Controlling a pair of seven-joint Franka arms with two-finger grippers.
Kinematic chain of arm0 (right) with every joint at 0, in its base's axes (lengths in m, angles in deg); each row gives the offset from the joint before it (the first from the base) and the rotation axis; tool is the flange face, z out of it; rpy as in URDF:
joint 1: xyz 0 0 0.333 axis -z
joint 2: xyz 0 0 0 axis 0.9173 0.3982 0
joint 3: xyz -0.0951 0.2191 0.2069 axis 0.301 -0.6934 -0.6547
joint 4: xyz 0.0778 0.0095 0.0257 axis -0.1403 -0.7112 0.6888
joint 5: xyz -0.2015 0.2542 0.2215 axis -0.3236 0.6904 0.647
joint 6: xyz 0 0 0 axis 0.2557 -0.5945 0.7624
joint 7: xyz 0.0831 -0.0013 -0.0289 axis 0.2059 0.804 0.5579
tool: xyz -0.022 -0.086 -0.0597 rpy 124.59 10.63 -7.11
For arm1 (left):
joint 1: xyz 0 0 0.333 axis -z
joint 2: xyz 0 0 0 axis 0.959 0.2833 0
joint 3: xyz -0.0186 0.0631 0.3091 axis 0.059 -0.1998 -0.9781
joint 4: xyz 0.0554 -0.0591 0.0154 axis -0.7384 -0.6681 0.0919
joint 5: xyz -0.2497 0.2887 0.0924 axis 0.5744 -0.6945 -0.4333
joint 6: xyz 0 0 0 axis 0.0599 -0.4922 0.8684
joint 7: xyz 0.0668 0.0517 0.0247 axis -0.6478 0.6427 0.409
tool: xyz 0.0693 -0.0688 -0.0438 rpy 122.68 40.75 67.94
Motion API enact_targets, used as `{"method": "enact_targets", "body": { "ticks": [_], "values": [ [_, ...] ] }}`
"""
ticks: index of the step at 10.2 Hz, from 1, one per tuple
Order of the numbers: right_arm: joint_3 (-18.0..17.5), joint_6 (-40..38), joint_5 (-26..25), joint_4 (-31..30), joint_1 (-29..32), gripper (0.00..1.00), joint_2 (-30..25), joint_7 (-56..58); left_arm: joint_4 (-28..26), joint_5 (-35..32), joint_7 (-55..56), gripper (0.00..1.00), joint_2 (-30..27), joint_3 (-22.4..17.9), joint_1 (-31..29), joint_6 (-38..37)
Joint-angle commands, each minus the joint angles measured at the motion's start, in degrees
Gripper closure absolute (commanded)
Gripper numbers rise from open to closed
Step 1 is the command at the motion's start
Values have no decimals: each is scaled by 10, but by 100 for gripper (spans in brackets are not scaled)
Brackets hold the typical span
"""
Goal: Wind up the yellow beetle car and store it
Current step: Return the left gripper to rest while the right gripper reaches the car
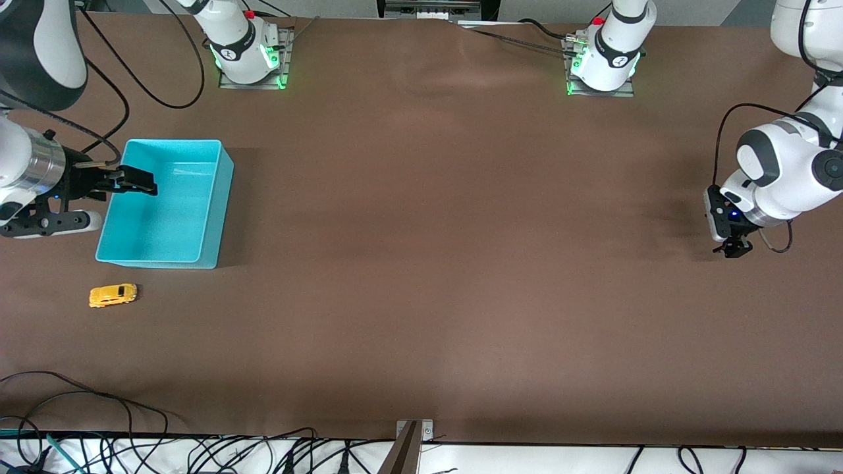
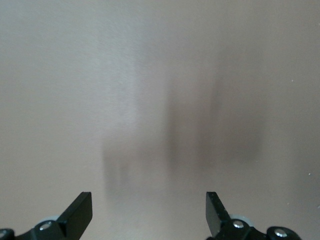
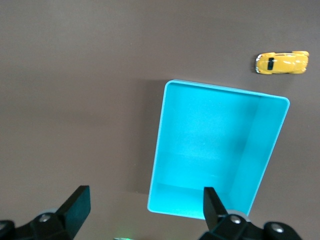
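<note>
Right arm cut off by the front view's edge at the right arm's end of the surface; only wrist and right gripper shown, over the cyan bin. Left arm cropped likewise. Wheels and windows of yellow beetle car too small to tell. In both wrist views, jaws cropped at the base.

the tiny yellow-orange toy beetle car sits on the brown table just nearer the camera than the open rectangular cyan plastic bin. the right gripper hangs over that bin; the left gripper waits well apart from it.
</note>
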Motion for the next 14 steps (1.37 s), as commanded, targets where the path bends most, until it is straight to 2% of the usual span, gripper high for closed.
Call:
{"method": "enact_targets", "body": {
  "ticks": [1,4,6,10,12,14],
  "values": [
    [-3,7,-36,13,26,0,32,125,-10,22,-13,0,-53,12,4,-9],
    [-2,34,-53,13,73,0,65,293,-14,21,-14,0,-113,13,19,-39],
    [-3,82,-95,13,105,0,92,438,-10,22,-16,0,-162,13,26,-82],
    [-2,191,-104,13,179,0,158,733,-8,23,-2,0,-248,15,60,-125],
    [-2,247,-107,13,195,0,183,862,-7,22,54,0,-284,23,61,-154],
    [-3,276,-106,12,209,0,197,928,-4,22,147,0,-312,24,61,-196]
  ]
}}
